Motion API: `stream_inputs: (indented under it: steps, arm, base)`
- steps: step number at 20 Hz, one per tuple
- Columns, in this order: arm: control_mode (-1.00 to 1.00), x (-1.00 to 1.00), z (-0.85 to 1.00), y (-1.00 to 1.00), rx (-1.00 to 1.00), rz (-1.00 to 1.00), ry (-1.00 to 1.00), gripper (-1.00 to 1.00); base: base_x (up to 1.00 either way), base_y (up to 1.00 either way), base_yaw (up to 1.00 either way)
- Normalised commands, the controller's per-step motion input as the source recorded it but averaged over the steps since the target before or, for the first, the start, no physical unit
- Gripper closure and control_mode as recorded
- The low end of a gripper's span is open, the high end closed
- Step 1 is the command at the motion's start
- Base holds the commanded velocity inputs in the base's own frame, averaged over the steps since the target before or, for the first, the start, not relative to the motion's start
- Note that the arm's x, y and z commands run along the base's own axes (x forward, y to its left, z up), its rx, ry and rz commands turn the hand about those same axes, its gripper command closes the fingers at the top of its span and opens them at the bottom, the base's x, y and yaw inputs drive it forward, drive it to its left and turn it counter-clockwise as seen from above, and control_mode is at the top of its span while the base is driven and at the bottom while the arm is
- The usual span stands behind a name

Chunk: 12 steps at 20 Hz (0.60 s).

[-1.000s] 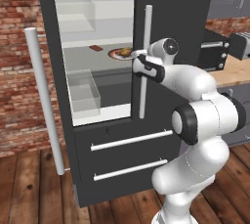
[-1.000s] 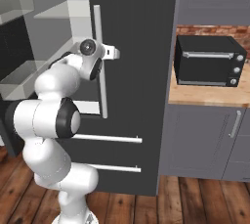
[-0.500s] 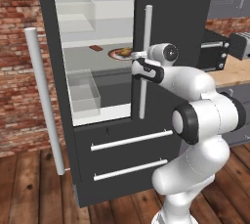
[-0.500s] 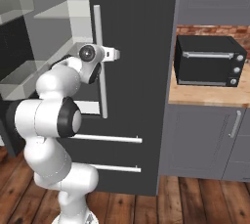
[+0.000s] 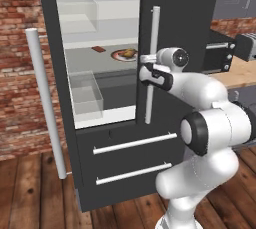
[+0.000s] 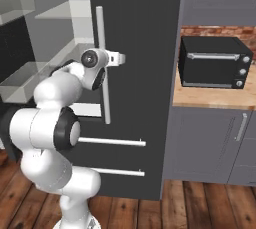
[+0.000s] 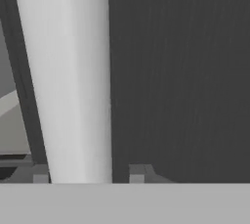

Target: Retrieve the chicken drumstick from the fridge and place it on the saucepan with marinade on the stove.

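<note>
Straddling the right door's handle, the pincer is sitting with one fingertip on each side of the vertical bar; whether they are pinching it yet I cannot tell. The bar's long axis is running upright, crosswise to the jaws. The chicken drumstick is lying on a plate on the fridge shelf, beyond the pincer and off to its left, behind the slightly open door edge.

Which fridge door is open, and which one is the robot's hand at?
The left door is swung open, showing the shelves. The gripper is at the bar handle of the right door, which is slightly ajar.
</note>
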Motion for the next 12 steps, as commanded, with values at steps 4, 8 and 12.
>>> stream_inputs:
  steps: [4, 8, 12]
  arm:
    - [-1.00, -0.71, 0.00, -1.00, 0.01, -0.23, 0.00, 1.00]
    - [-1.00, -0.76, 0.00, -1.00, 0.01, -0.26, 0.00, 1.00]
    - [-1.00, -0.78, 0.00, -1.00, 0.04, -0.27, 0.00, 1.00]
  base:
    - [0.00, 0.00, 0.00]
    - [0.00, 0.00, 0.00]
    - [0.00, 0.00, 0.00]
